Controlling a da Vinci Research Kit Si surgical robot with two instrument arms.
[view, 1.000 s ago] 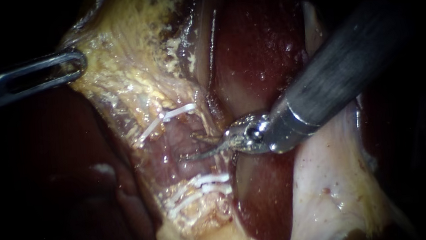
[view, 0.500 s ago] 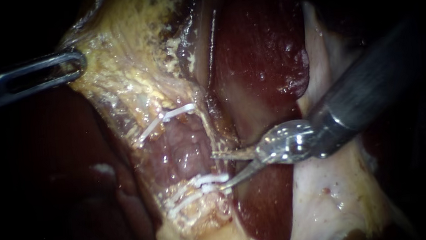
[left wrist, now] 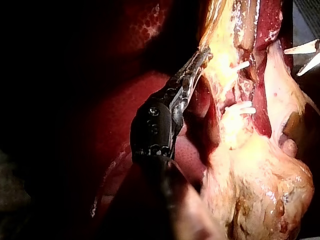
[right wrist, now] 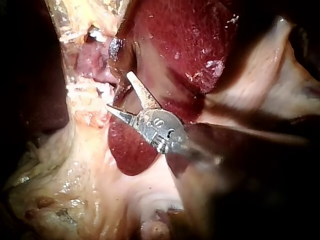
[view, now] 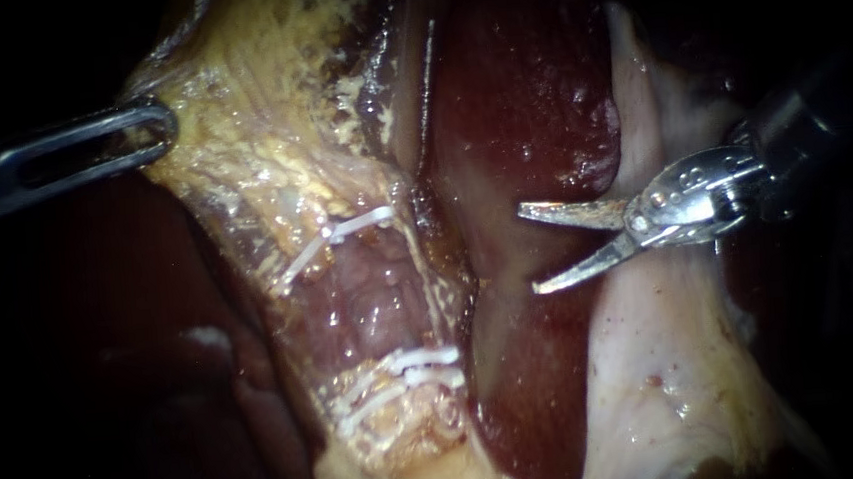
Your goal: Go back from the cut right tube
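Yellowish tissue (view: 270, 150) runs down to a pinkish tube (view: 375, 293). The tube carries one white clip (view: 345, 225) above and two white clips (view: 410, 363) below. My right instrument (view: 527, 249) has two thin blades standing open with nothing between them. It hangs over the dark red liver (view: 517, 93), well to the right of the tube. The right wrist view shows the open blades (right wrist: 120, 91) just short of the clipped strand (right wrist: 85, 92). My left instrument (view: 143, 134) is shut on the edge of the yellowish tissue, which the left wrist view confirms (left wrist: 195, 62).
Pale membrane (view: 655, 354) spreads below the right instrument. Darker liver (view: 103, 342) fills the lower left. In the left wrist view the right instrument's blade tips (left wrist: 305, 55) show beyond the clips (left wrist: 240, 107), above a lumpy yellowish mass (left wrist: 260, 185).
My right instrument has pulled back to the right and upward, away from the clipped tube, and its blades have opened wider. The left instrument and the tissue it holds have not moved.
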